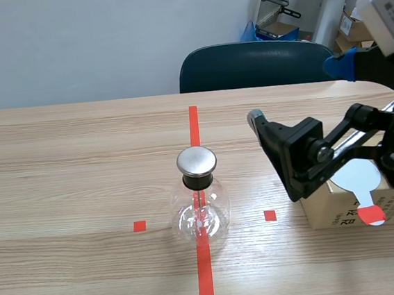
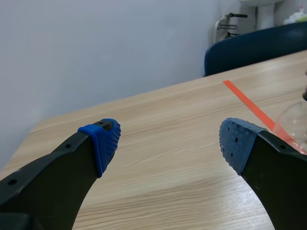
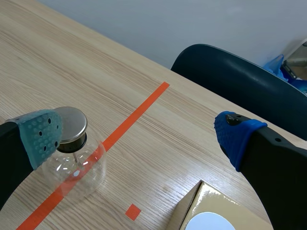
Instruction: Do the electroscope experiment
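The electroscope (image 1: 201, 203), a clear glass flask with a round metal cap (image 1: 197, 161), stands upright on the orange-red centre line. To its right, a white paddle with a red handle (image 1: 365, 186) lies on a cardboard box (image 1: 328, 208). My right gripper (image 1: 296, 92) hangs open above the table between flask and box, holding nothing. In the right wrist view the flask (image 3: 73, 160) sits just beyond one fingertip of that gripper (image 3: 139, 134), with the box (image 3: 201, 208) under it. My left gripper (image 2: 168, 143) is open over bare wood, the flask's edge (image 2: 295, 122) off to one side.
A dark blue chair (image 1: 259, 63) stands behind the table's far edge, with clutter and boxes (image 1: 353, 24) beyond it at the back right. The wooden table (image 1: 67, 174) stretches out to the left of the flask.
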Controlling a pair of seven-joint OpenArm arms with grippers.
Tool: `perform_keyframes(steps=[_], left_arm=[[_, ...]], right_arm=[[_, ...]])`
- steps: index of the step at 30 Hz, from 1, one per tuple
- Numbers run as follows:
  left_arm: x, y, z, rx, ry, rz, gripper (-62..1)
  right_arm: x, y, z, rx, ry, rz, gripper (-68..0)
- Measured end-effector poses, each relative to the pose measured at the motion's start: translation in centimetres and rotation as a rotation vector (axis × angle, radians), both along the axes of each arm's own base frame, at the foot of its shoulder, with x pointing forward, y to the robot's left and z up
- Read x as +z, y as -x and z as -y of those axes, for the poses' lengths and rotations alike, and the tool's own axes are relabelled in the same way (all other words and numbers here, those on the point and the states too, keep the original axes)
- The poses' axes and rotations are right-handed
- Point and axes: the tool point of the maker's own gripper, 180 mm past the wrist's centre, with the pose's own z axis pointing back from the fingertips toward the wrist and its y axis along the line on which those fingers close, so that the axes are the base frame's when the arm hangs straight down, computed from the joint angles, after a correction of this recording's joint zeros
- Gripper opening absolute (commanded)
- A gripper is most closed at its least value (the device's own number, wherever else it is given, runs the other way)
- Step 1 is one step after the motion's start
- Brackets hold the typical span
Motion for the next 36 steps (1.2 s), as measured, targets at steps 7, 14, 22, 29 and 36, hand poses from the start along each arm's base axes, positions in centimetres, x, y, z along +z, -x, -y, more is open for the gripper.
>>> perform_keyframes(steps=[7,14,22,29,36], left_arm=[[-0.7,-0.2,0.5,0.021,0.021,-0.070,-15.7],[-2.0,-0.8,1.1,0.036,0.041,-0.184,-15.7],[-2.7,-2.5,1.5,0.030,-0.042,-0.210,-15.7],[-1.9,-4.9,1.5,0.060,-0.042,-0.252,-15.7],[-0.6,-6.9,1.1,0.083,-0.044,-0.248,-15.7]], right_arm=[[0.4,0.0,-0.1,0.004,-0.012,0.020,0.4],[0.7,0.0,-0.1,0.008,-0.021,0.035,0.4],[0.8,0.0,-0.2,0.009,-0.024,0.041,0.4],[1.7,0.1,-0.4,0.019,-0.050,0.084,0.4],[1.8,0.1,-0.4,0.020,-0.053,0.089,0.4]])
